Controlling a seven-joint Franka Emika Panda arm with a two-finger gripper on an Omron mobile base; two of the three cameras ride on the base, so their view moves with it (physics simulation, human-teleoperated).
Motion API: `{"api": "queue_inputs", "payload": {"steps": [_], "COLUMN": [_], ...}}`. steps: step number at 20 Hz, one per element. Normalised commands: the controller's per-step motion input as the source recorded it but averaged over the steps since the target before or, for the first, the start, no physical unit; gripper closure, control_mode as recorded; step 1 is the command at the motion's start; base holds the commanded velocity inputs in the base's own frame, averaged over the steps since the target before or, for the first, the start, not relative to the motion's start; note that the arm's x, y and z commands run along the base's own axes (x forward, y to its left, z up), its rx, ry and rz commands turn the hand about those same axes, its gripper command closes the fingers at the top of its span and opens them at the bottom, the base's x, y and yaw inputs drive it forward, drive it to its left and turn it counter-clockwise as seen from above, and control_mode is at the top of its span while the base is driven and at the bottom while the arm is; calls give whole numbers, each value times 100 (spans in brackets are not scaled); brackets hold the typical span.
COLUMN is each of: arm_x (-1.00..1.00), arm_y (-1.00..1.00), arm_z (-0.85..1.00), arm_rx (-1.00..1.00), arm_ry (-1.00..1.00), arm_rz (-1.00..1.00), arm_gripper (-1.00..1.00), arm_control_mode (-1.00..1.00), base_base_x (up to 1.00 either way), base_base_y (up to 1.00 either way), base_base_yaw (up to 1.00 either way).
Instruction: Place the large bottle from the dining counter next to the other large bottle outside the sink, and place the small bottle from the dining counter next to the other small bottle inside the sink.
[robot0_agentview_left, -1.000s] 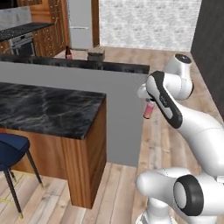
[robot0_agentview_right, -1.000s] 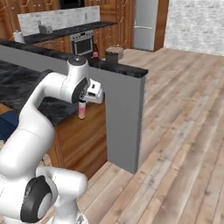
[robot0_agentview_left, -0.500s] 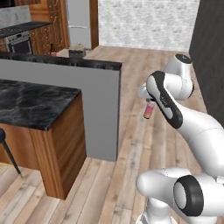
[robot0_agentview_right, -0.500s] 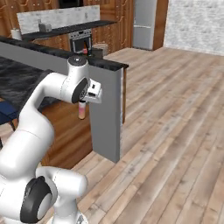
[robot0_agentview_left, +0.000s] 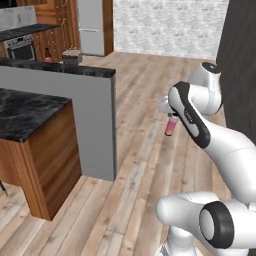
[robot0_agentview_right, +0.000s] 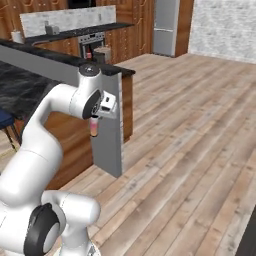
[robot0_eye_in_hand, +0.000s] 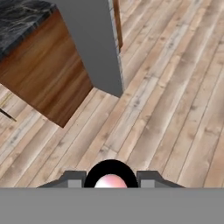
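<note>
1. Fingers (robot0_eye_in_hand: 75, 178) closed on the small bottle (robot0_agentview_left: 170, 126); gripper (robot0_agentview_right: 94, 120) points down, pale-pink body hanging below the tips, held over bare floor.
2. Hand view: bottle seen end-on as a pink disc ringed in black, gripped between both tips.
3. Under the fingers: wooden plank floor (robot0_agentview_left: 135, 165), nothing else beneath the bottle.
4. Nearest structure, off to the arm's left of the fingers: end of a grey partition wall (robot0_agentview_left: 95, 125) with a dark top, standing apart from the bottle.
5. On the near side of that wall: dining counter (robot0_agentview_left: 30, 107), black veined marble top over a wooden front; a blue stool (robot0_agentview_right: 6, 120) shows at its side in the right base view.
6. On the wall's dark top, farther off: a small brown box-like item (robot0_agentview_left: 72, 56); too small to tell what it is.
7. Far past the fingers: kitchen run with oven (robot0_agentview_left: 20, 47), wooden cabinets, tall grey fridge (robot0_agentview_left: 91, 26), pale brick wall (robot0_agentview_left: 165, 25).
</note>
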Motion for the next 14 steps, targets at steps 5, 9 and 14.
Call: {"api": "queue_inputs", "payload": {"steps": [5,9,14], "arm_x": [0,0,0], "arm_y": [0,0,0], "arm_z": [0,0,0], "arm_rx": [0,0,0], "arm_ry": [0,0,0], "arm_rz": [0,0,0], "arm_gripper": [100,100,100], "arm_control_mode": [100,100,100], "base_base_x": [35,72,80], "base_base_y": [-56,-56,-58], "base_base_yaw": [13,10,9]}}
